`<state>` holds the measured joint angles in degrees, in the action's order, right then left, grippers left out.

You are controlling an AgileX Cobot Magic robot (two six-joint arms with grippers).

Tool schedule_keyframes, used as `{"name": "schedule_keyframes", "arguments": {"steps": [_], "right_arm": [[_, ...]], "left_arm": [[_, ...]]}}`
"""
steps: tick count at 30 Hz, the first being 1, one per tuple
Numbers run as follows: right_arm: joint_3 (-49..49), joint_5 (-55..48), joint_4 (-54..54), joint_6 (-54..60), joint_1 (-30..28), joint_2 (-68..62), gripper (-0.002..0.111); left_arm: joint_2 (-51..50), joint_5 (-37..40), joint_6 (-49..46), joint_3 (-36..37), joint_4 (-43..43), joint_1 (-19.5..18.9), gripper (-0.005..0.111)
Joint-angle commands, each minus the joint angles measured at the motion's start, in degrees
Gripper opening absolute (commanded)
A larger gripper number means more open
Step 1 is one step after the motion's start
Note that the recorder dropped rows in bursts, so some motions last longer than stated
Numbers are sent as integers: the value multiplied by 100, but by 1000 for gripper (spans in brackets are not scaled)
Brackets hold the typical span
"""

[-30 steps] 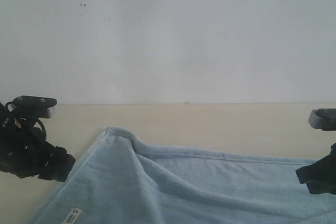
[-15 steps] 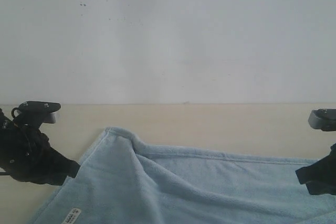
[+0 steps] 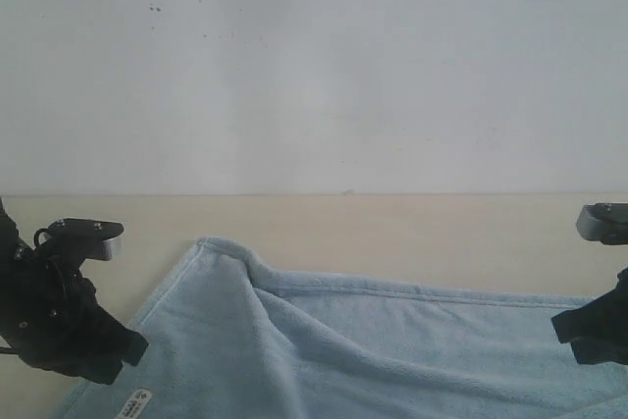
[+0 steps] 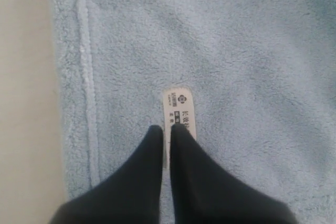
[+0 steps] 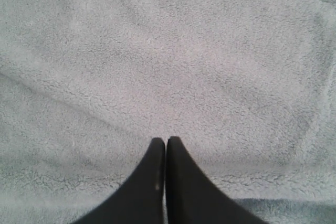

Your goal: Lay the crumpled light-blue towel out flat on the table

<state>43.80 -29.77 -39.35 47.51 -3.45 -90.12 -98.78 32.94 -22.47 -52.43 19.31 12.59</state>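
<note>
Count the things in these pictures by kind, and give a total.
Cloths: 1, the pale light-blue fluffy terry-cloth towel
Labels: 1, the white printed fabric label
Grippers: 2, the black left gripper and right gripper
Tabletops: 1, the smooth cream-beige table
Total: 5

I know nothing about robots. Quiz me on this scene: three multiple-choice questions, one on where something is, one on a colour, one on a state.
1. Where is the white label?
A. on the bare table
B. on the towel, at the left gripper's tips
C. on the wall

2. What colour is the towel?
A. light blue
B. red
C. green

3. How do the right gripper's jaws stand?
A. wide open
B. shut on a cup
C. shut together

Answers:
1 B: the left wrist view shows the label lying on the cloth at the black tips.
2 A: every view shows pale blue pile.
3 C: the right wrist view shows the two fingers touching.
</note>
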Motion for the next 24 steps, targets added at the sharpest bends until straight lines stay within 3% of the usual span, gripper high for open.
{"name": "schedule_keyframes", "arguments": {"steps": [1, 12, 24], "right_arm": [[-21, 15, -44, 5, -1, 47, 0], [-21, 13, -55, 5, -1, 47, 0], [-21, -23, -54, 5, -1, 47, 0]], "left_arm": [[-112, -43, -38, 31, 101, 10, 5], [-465, -35, -208, 57, 278, 10, 5], [-465, -222, -197, 704, 167, 10, 5]]}}
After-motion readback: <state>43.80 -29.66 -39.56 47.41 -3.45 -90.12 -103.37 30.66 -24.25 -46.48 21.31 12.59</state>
